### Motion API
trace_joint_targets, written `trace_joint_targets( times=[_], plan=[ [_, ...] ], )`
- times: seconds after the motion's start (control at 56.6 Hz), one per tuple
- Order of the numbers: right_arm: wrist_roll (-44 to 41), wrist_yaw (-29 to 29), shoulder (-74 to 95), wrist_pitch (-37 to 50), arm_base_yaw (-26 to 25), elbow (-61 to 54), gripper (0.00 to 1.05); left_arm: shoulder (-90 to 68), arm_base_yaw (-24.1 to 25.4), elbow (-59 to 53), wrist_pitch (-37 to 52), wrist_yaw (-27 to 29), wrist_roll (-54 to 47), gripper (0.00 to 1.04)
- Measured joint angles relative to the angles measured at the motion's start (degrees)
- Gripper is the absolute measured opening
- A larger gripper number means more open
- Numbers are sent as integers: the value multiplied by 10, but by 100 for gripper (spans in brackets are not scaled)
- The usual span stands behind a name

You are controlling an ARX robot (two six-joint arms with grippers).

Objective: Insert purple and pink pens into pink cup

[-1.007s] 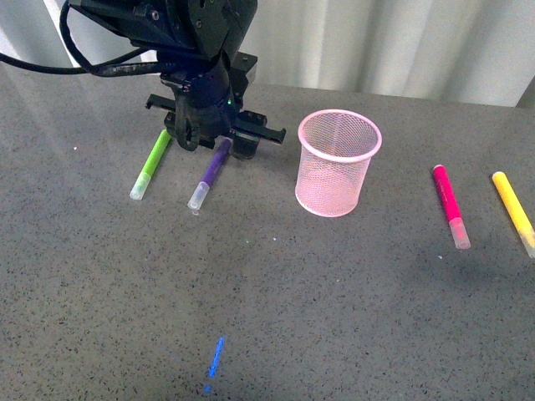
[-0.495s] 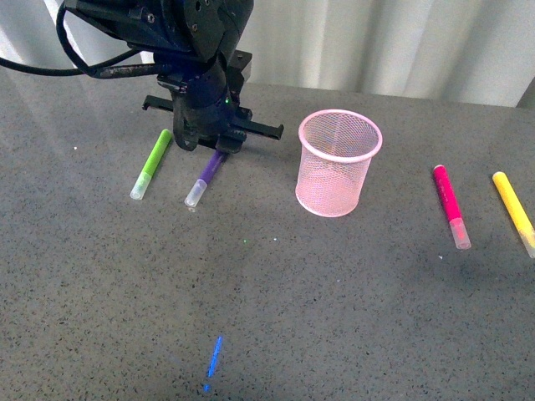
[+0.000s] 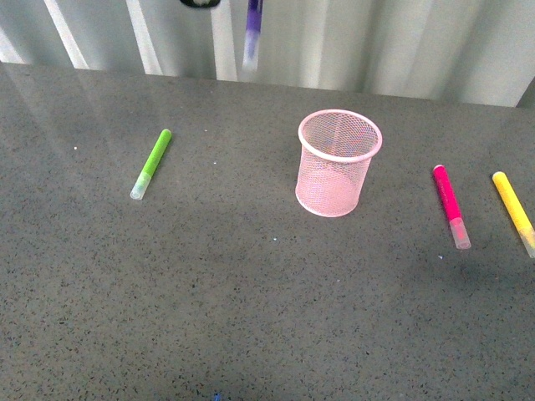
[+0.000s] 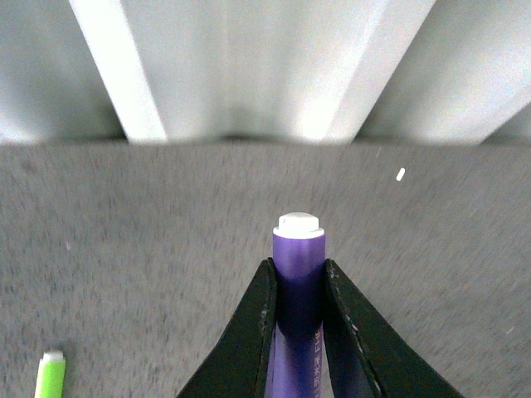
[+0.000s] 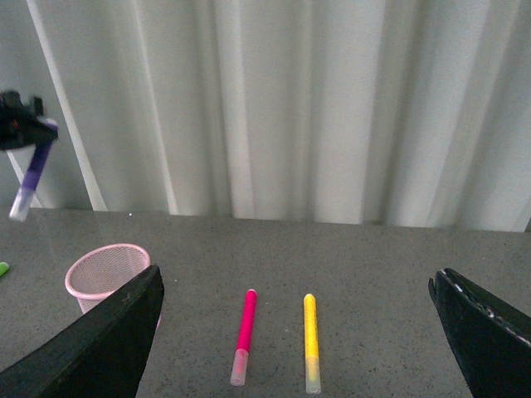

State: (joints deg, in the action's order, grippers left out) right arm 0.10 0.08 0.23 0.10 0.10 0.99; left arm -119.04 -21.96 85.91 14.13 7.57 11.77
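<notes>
The grey speckled table (image 3: 251, 292) lies before pale curtains (image 3: 376, 42).

Front view: the purple pen (image 3: 253, 29), half a second ago low beside the green marker (image 3: 151, 164), now hangs high in the air at eleven o'clock of the pink cup (image 3: 338, 163). The pink pen (image 3: 450, 206) lies at the cup's three o'clock, with the yellow marker (image 3: 513, 213) beyond it.

Left wrist view: the left gripper (image 4: 299, 278) is clamped on the purple pen.

Right wrist view: the right gripper (image 5: 297, 278) stands wide apart, holding nothing.

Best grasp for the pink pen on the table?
Probably mid-barrel on the pink pen, from straight above, jaws closing across its width. It lies flat, pointing roughly away from the robot, with bare table either side; the yellow pen lies apart.
</notes>
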Motion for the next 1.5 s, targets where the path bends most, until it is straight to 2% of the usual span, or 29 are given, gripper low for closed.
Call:
trace_joint_targets(
  times=[0.177,0.283,0.583,0.919,1.413,1.502],
  plan=[
    [0,0,0,0,0,0,98,58,-28,-86,175,12,34,12],
    [0,0,0,0,0,0,98,61,-63,-142,301,19,45,12],
    [0,0,0,0,0,0,98,-11,-113,-189,471,34,53,12],
    [0,0,0,0,0,0,98,-111,-116,-187,537,65,74,12],
    [0,0,0,0,0,0,98,-144,-112,-193,581,83,89,12],
    [0,0,0,0,0,0,98,-144,-112,-196,583,76,84,28]
  ],
)
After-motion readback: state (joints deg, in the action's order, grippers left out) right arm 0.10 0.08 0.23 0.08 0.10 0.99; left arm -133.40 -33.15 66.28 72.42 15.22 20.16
